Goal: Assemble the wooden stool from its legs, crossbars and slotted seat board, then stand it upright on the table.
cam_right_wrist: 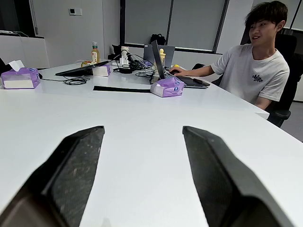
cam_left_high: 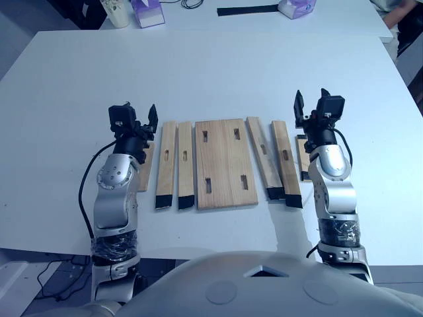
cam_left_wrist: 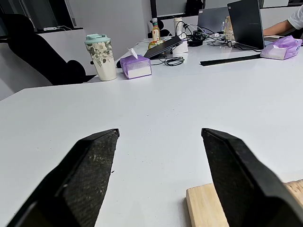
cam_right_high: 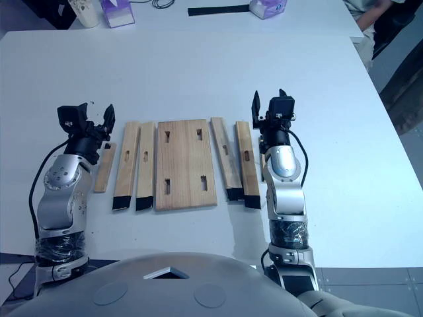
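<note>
Through the head camera, my left gripper [cam_left_high: 140, 113] is spread wide and empty, poised over a short crossbar [cam_left_high: 147, 173]. Two legs [cam_left_high: 166, 164] lie just to its right, and the slotted seat board [cam_left_high: 225, 162] lies beyond them. My right gripper [cam_left_high: 311, 98] is spread and empty too, above the second crossbar [cam_left_high: 301, 155], with two more legs [cam_left_high: 263, 157] just to its left.

On the left wrist camera, the fingers [cam_left_wrist: 90, 175] stand apart, with a wooden end [cam_left_wrist: 201, 208] beside one.

On the right wrist camera, the fingers [cam_right_wrist: 75, 175] are parted over the white table [cam_right_wrist: 142, 109].

White table [cam_left_high: 218, 72] carries slotted seat board [cam_left_high: 225, 163] flanked by legs [cam_left_high: 166, 163] and crossbars [cam_right_high: 104, 168].
</note>
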`<move>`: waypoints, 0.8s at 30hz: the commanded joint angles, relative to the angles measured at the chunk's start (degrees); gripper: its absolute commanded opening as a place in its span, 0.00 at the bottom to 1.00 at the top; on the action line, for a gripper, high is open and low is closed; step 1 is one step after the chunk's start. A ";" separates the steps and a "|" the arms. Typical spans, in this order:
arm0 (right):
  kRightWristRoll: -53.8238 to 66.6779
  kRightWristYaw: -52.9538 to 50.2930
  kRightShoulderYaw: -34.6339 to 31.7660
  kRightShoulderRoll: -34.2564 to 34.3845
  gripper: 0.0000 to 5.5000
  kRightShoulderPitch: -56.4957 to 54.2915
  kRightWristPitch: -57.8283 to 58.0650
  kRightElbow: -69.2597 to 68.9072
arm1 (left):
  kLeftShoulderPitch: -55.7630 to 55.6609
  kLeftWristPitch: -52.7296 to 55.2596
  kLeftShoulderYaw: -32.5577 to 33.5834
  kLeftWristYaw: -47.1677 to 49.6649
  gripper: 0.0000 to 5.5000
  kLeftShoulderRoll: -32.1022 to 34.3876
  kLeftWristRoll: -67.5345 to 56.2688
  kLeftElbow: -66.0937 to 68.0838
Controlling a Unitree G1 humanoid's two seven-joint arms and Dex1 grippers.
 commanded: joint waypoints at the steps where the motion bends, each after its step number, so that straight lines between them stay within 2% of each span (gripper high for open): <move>1: -0.24 -0.32 -0.15 0.08 0.55 0.17 0.10 -0.42 | 0.07 1.59 -0.76 -0.34 0.59 0.70 0.61 0.10; 24: -0.38 0.99 0.86 -0.69 0.55 1.17 1.96 -1.42 | 2.67 2.20 -1.48 0.40 0.59 -0.84 0.37 -2.19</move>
